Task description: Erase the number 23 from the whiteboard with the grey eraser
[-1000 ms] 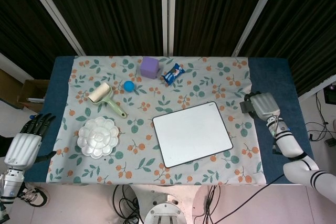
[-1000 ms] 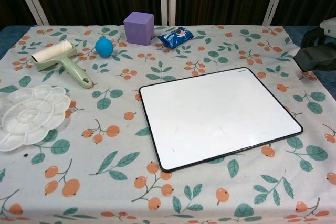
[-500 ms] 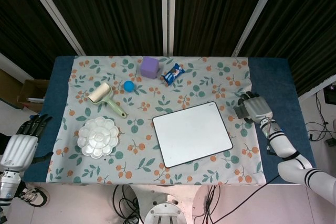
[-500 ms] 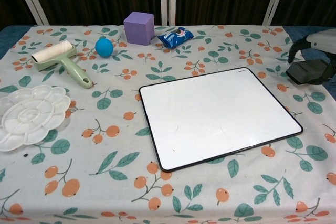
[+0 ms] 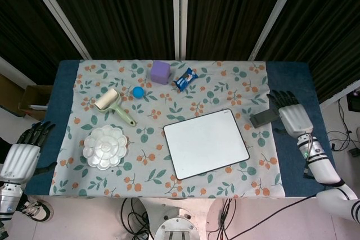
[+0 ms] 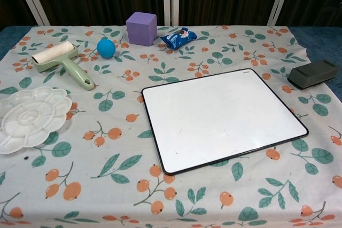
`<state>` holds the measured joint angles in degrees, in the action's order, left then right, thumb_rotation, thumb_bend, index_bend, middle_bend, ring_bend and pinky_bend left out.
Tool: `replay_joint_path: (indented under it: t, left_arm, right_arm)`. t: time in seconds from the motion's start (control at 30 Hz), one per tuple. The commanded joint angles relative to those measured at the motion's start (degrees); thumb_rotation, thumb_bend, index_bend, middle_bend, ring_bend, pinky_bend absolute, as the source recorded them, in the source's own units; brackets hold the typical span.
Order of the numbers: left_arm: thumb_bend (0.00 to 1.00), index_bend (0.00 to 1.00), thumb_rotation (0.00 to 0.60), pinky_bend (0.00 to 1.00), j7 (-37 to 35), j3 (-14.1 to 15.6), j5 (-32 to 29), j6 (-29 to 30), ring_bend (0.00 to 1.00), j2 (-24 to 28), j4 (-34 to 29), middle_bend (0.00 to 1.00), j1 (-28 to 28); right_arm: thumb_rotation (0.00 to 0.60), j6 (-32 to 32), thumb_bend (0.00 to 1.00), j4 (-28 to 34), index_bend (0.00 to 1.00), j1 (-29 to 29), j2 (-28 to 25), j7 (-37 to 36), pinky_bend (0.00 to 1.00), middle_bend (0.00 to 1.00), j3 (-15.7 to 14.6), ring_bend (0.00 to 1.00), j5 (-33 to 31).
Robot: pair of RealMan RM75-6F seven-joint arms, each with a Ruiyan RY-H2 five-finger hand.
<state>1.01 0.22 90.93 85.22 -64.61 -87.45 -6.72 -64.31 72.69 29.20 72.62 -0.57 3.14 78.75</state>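
The whiteboard lies on the flowered cloth right of centre, its surface blank white with no number on it. A grey eraser lies flat on the cloth just right of the board's far right corner. My right hand is beside the eraser on its right, fingers spread, holding nothing; the chest view does not show it. Above the table's left edge my left hand holds nothing, fingers apart.
At the back stand a purple cube, a blue snack packet and a blue ball. A lint roller and a white flower-shaped palette lie on the left. Blue table shows beyond the cloth.
My right hand carried the eraser down to the cloth beside the board, let go and drew back to the right. My left hand hardly moved.
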Motion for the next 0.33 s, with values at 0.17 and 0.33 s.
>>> replay_joint_path:
  t: [0.17, 0.33]
  left_arm:
    - [0.0, 0.08, 0.6, 0.16, -0.15, -0.66, 0.17, 1.31, 0.04, 0.11, -0.05, 0.07, 0.18]
    - [0.0, 0.08, 0.6, 0.16, -0.6, -1.09, -0.02, 1.37, 0.04, 0.23, 0.2, 0.07, -0.04]
  right_arm:
    - [0.6, -23.16, 0.0, 4.63, 0.0, -19.17, -5.78, -1.4, 0.0, 0.0, -3.6, 0.0, 1.42]
    - [0.6, -24.84, 0.0, -0.15, 0.0, -23.41, -3.37, -6.43, 0.0, 0.0, -3.23, 0.0, -0.54]
